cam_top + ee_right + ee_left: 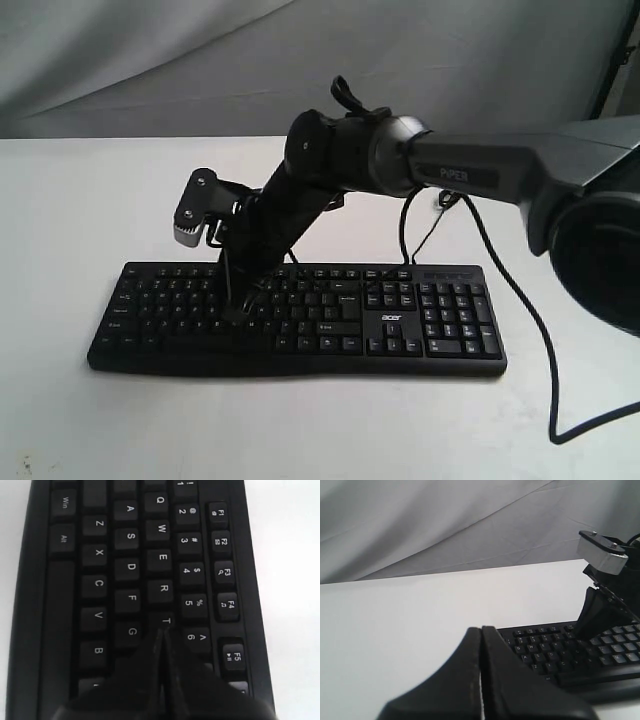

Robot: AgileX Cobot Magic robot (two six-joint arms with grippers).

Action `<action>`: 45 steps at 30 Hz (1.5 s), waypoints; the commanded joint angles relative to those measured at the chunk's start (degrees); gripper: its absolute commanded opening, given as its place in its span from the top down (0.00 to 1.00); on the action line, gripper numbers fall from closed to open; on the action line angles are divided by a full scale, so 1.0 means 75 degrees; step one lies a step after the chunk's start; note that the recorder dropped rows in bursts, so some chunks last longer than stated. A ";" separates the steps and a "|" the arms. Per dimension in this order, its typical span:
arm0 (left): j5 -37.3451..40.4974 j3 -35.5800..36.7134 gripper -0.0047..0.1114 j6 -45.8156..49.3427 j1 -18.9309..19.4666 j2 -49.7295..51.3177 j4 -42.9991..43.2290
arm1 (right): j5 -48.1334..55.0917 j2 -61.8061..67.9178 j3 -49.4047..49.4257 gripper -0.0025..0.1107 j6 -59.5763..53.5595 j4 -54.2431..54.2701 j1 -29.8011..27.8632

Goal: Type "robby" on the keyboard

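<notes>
The black keyboard (330, 320) lies flat on the white table, with its number pad and "acer" logo to the right. My right gripper (240, 308) reaches across to the left half of the keys, pointing down. It is shut with nothing in it. In the right wrist view, the right gripper (161, 631) has its tips at the near edge of the T key (166, 621), beside G and 6. My left gripper (481, 629) is shut and empty. It hovers off the end of the keyboard (545, 650) where Q, A and Z are. The left arm is out of the exterior view.
A thick black cable (530, 320) hangs from the right arm and trails over the table on the right. The keyboard's thin cable (405, 230) runs back behind it. A grey cloth backdrop (150, 60) closes the far side. White table (300, 430) surrounds the keyboard.
</notes>
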 commanded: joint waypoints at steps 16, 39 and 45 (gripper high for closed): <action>-0.0045 0.0033 0.96 -0.0021 -0.0043 -0.0026 0.0036 | -0.0102 0.0074 -0.0054 0.98 -0.0313 0.0093 -0.0061; -0.0045 0.0033 0.96 -0.0021 -0.0043 -0.0026 0.0036 | -0.0131 0.0250 -0.0054 0.98 -0.0330 0.0153 -0.0061; -0.0045 0.0033 0.96 -0.0021 -0.0043 -0.0026 0.0036 | -0.0129 0.0236 -0.0054 0.98 -0.0330 0.0153 -0.0061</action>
